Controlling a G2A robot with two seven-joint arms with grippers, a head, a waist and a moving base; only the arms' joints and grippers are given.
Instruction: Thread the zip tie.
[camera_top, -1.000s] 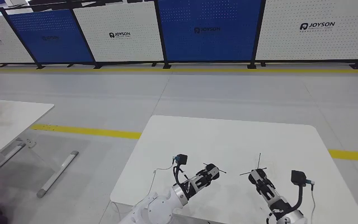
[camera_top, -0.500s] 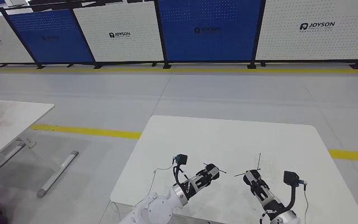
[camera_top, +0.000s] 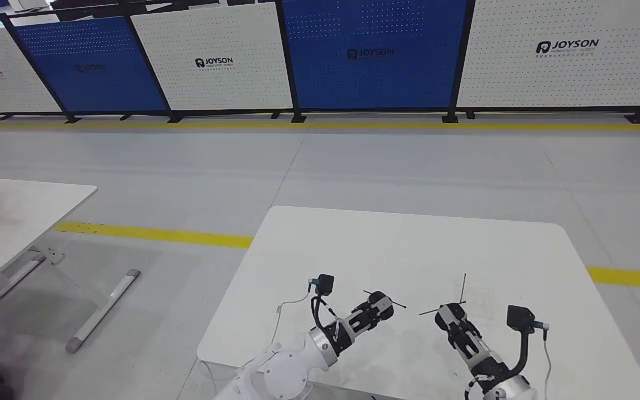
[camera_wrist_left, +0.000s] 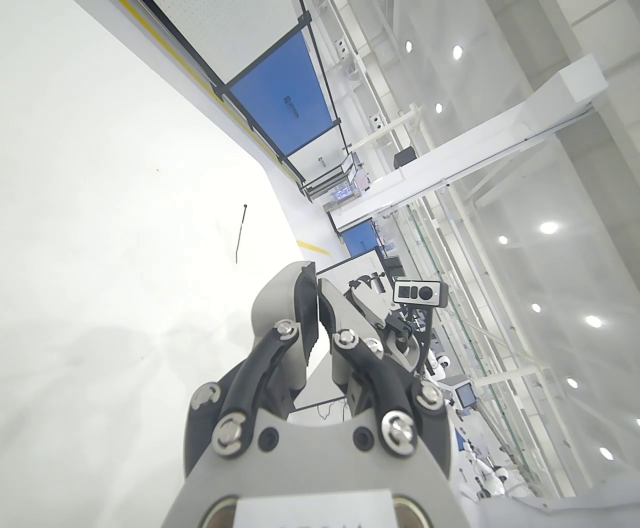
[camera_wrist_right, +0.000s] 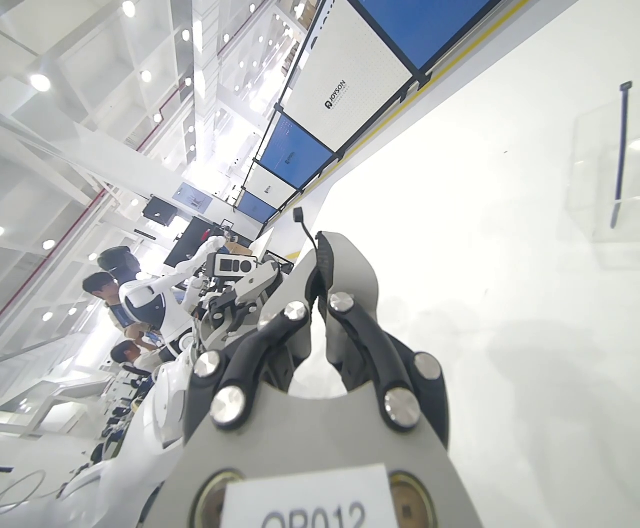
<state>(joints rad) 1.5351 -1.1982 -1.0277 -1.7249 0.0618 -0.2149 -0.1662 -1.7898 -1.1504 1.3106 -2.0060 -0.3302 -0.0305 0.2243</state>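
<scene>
In the top view both arms lie on the near part of the white table (camera_top: 400, 240). My right gripper (camera_wrist_right: 320, 240) is shut on a black zip tie (camera_wrist_right: 301, 220), whose head sticks out past the fingertips. My left gripper (camera_wrist_left: 315, 272) is shut too; in the top view a thin black strip (camera_top: 396, 304) crosses the left gripper (camera_top: 381, 302) at its tip. The right gripper (camera_top: 445, 313) lies a short way to its right, and the two tips are apart. Another black zip tie (camera_wrist_right: 620, 150) lies flat on the table at a clear plastic piece just beyond the right gripper.
The zip tie (camera_top: 463, 285) lying flat is the only other thing on the table. The far half of the table is bare white surface. Blue and white partition panels (camera_top: 370, 55) stand across the floor beyond. A second white table (camera_top: 30, 205) is at the left.
The right arm has shifted a little to the left, closer to the left gripper, and has held still for the last half second. The left arm has barely moved.
</scene>
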